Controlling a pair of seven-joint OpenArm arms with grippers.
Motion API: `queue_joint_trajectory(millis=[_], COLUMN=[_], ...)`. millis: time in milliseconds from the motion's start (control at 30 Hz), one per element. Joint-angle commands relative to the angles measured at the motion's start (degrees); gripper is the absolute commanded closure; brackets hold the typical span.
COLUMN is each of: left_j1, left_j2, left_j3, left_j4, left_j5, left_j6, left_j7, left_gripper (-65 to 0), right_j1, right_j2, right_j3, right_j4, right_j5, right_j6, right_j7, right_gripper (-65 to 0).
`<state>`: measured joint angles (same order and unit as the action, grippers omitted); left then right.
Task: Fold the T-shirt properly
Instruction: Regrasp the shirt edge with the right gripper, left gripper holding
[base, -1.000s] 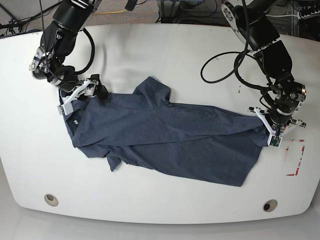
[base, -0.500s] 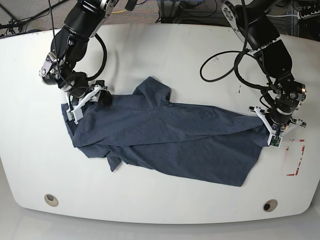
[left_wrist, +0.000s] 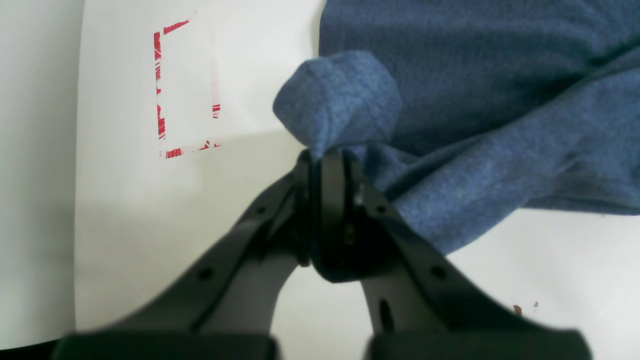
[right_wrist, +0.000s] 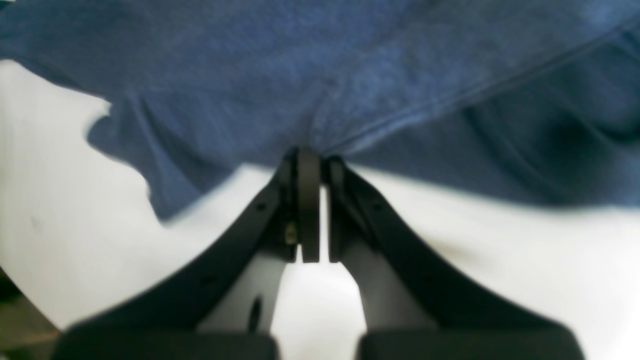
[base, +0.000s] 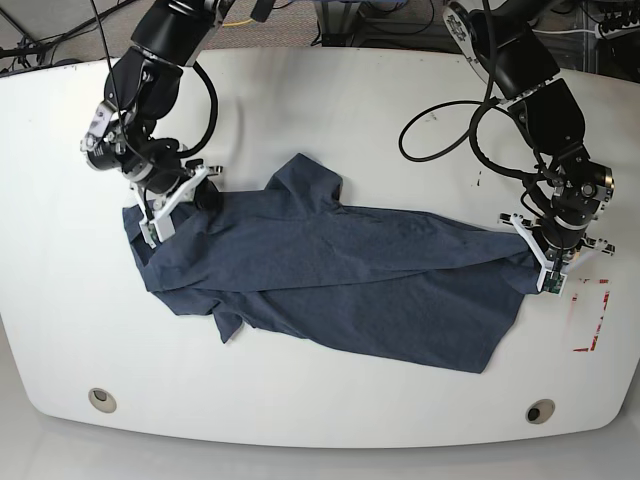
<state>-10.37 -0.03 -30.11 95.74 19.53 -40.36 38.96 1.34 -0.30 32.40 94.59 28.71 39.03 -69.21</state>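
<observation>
The navy blue T-shirt (base: 330, 275) lies crumpled and stretched across the white table, its lettering hidden. My left gripper (base: 540, 262), on the right of the base view, is shut on a bunched corner of the T-shirt (left_wrist: 345, 107) at its right end. At the shirt's upper left edge, my right gripper (base: 165, 212) is shut, pinching a seam fold of the T-shirt (right_wrist: 350, 100) between its fingertips. One short sleeve (base: 312, 180) pokes up at the top middle, another (base: 228, 325) at the lower left.
A red dashed rectangle (base: 590, 315) is marked on the table (base: 330, 110) near its right edge, beside my left gripper; it also shows in the left wrist view as the red marking (left_wrist: 185, 90). Two round holes (base: 100, 398) (base: 540, 411) sit near the front edge. Cables loop behind the left arm.
My right gripper has closed from wide open onto the shirt's upper left edge, and its arm shifted slightly right. The left gripper has kept its hold without moving.
</observation>
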Motion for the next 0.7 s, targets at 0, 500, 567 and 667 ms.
queue_joint_trajectory(millis=[0,500,567,667], left_j1=[-0.84,-0.66,-0.66,-0.57], left_j2=[-0.45,-0.54,-0.54,-0.54], left_j3=[0.09,0.44,0.26,0.35], left_j4=[1.27,1.27,1.18,1.27], left_j5=[-0.32,-0.14,-0.14,-0.14], left_j6=[0.36,0.36,0.36,0.36], left_j7=[-1.2,-1.29,-1.29,-1.29], left_gripper=[0.0,0.0,0.0,0.0], right_j1=[-2.36,-25.12,-27.23,-28.73], right_j2=[0.6,10.98,12.73,14.76], right_j3=[0.17,10.89,11.95,13.18], right_j4=[5.24,18.51,18.51,18.51], right_j5=[3.95,29.44,31.12,33.31], right_j6=[0.49,0.49,0.49,0.49], right_j7=[-0.72,-4.94,-5.03,-5.21], right_gripper=[0.0,0.0,0.0,0.0])
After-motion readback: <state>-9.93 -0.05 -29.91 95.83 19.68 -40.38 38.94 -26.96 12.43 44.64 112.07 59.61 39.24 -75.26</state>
